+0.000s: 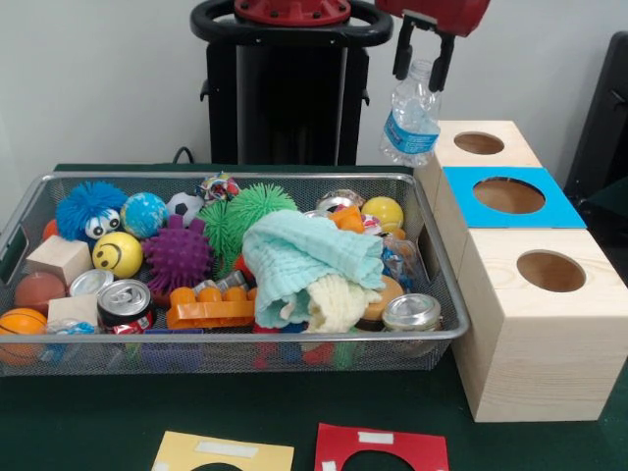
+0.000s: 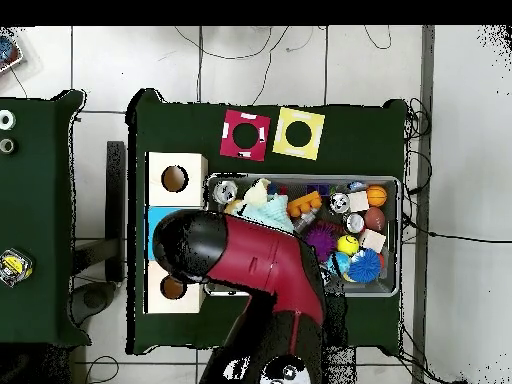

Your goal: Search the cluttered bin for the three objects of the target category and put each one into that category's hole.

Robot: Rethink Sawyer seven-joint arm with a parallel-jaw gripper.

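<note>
My gripper (image 1: 423, 57) is at the top of the front view, shut on the neck of a clear plastic water bottle (image 1: 410, 123) with a blue label. The bottle hangs tilted in the air over the far right corner of the silver wire-mesh bin (image 1: 245, 340), just left of the far wooden box (image 1: 479, 143). The bin holds a soda can (image 1: 125, 304), a jar with a metal lid (image 1: 412, 312), a mint cloth (image 1: 309, 260), and several balls and toys. In the overhead view my arm (image 2: 250, 262) hides the gripper and the bottle.
Three wooden boxes with round holes stand in a row to the right of the bin: the far one, the middle one under a blue card (image 1: 508, 196), and the near one (image 1: 549, 271). A red card (image 1: 383, 449) and a yellow card (image 1: 224, 453) lie at the front.
</note>
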